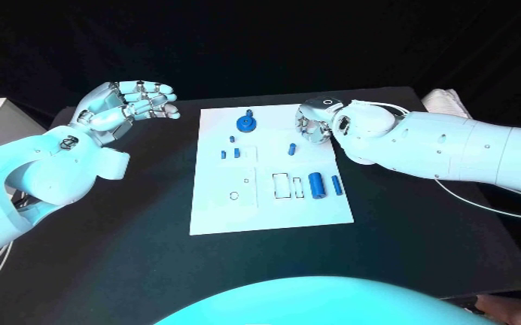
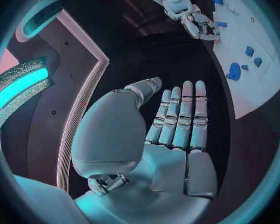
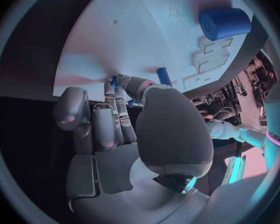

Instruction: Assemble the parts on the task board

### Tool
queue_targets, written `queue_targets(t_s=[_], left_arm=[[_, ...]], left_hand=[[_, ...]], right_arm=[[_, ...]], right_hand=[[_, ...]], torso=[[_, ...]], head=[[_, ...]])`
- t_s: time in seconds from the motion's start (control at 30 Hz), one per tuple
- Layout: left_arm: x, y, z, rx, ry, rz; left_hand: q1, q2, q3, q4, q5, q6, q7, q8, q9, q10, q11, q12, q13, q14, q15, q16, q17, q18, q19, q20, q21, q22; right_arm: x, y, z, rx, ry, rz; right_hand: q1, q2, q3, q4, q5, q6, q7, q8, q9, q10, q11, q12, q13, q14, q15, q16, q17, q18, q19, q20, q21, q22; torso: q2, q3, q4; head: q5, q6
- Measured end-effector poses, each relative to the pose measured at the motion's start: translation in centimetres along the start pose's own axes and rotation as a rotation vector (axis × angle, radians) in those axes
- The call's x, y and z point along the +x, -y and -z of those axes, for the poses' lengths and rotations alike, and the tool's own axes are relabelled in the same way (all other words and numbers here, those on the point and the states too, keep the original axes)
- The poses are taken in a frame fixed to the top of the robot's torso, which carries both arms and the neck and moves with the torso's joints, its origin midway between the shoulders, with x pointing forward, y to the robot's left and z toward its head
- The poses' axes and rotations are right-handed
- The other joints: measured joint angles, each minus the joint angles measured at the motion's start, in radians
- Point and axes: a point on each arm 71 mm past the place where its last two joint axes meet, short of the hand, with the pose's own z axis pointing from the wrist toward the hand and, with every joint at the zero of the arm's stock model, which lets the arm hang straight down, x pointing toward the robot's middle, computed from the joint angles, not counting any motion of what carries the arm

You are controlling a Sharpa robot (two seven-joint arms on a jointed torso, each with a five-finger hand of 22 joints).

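Note:
The white task board [image 1: 272, 205] lies in the middle of the table. On it are a round blue part [image 1: 246, 123], small blue pieces [image 1: 231, 153], a short peg [image 1: 292, 148], a thick blue cylinder [image 1: 317, 185] and a thin bar [image 1: 336, 184]. My right hand [image 1: 317, 123] hangs over the board's far right corner, fingers pointing down at the board [image 3: 134, 30]. A bit of blue [image 3: 114, 78] shows at its fingertips; whether it is held I cannot tell. The peg [image 3: 164, 76] lies just beside them. My left hand [image 1: 125, 107] is raised left of the board, its palm [image 2: 171, 134] bare and fingers straight.
Outlined slots [image 1: 287, 184] and a small hole [image 1: 233, 196] mark the board's near half. A white object [image 1: 443, 101] sits at the table's far right corner, a pale box [image 1: 9, 118] at the left edge. A cable [image 1: 469, 203] trails under my right arm.

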Motion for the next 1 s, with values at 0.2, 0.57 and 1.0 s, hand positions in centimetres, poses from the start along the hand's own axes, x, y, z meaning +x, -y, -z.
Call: queue_targets(t_s=[0.2, 0.57, 1.0], left_arm=[[-0.2, -0.03, 0.09, -0.004, 0.006, -0.002], [-0.3, -0.06, 0.13, -0.009, 0.01, -0.004], [-0.33, -0.09, 0.13, -0.013, 0.012, -0.005]], left_hand=[[0.0, 0.0, 0.0, 0.0, 0.0, 0.0, 0.0, 0.0, 0.0, 0.001, -0.001, 0.0, 0.0, 0.0, 0.0, 0.0, 0.0, 0.0, 0.0, 0.0, 0.0, 0.0], [0.004, 0.004, 0.0, 0.0, 0.0, 0.0, 0.0, 0.0, 0.0, 0.004, -0.004, 0.0, 0.0, 0.0, 0.0, 0.0, 0.001, 0.0, 0.0, 0.0, 0.0, -0.001], [0.004, 0.004, 0.0, 0.0, 0.0, 0.0, 0.0, 0.0, -0.001, 0.004, -0.004, 0.0, 0.0, 0.0, 0.0, 0.0, 0.002, 0.0, 0.004, 0.004, 0.0, -0.002]], right_arm=[[0.0, -0.25, 0.03, -0.004, 0.0, 0.009], [0.16, -0.3, 0.35, -0.001, 0.029, 0.007], [-0.24, -0.36, 0.7, 0.004, 0.106, -0.034]], right_hand=[[0.024, 0.007, 0.017, -0.039, 0.001, 0.009, 0.002, 0.0, 0.004, 0.007, 0.007, 0.003, 0.0, 0.0, 0.0, 0.003, 0.001, -0.01, 0.004, -0.004, 0.036, 0.001], [0.003, 0.027, 0.01, -0.045, 0.007, 0.07, -0.006, 0.012, 0.023, 0.016, 0.01, 0.007, 0.0, 0.003, -0.012, 0.003, -0.004, -0.016, 0.004, -0.004, 0.136, 0.001], [-0.005, 0.035, 0.007, -0.048, 0.006, 0.08, -0.008, 0.015, 0.026, 0.046, 0.039, 0.008, 0.0, 0.002, -0.02, 0.002, -0.005, -0.027, 0.003, -0.003, 0.146, 0.0]], torso=[[0.0, 0.0001, -0.0006], [0.0, 0.0002, -0.0012], [-0.001, -0.0008, -0.001]], head=[[0.0, -0.001], [-0.002, -0.002], [-0.003, -0.001]])
